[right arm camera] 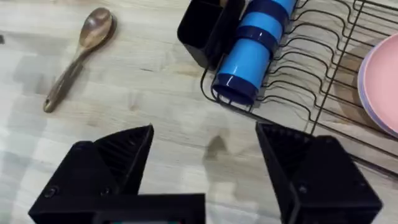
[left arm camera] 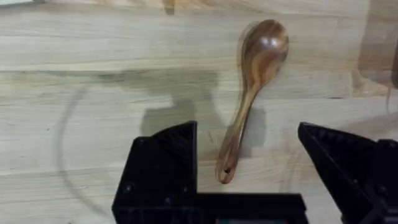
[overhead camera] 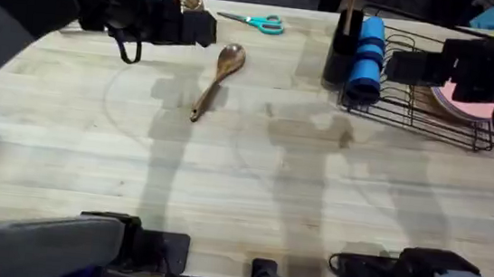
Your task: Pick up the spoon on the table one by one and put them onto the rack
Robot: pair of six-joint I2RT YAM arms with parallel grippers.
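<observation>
Your table [overhead camera: 252, 184] is pale planked wood. You have one spoon [overhead camera: 217, 79] lying flat in the upper middle of the overhead frame, bowl away from you. Your left gripper [left arm camera: 249, 171] hovers over its handle end with jaws wide and empty. At upper right stands the rack [overhead camera: 432, 106], holding a blue cup [overhead camera: 366, 59] and a pink plate [overhead camera: 476, 99]. Your right gripper [right arm camera: 205, 168] hangs wide open near the rack's front edge.

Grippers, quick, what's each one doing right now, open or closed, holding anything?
Left gripper: open, empty, fingers either side of the spoon handle's end.
Right gripper: open, empty, above the table beside the rack.
</observation>
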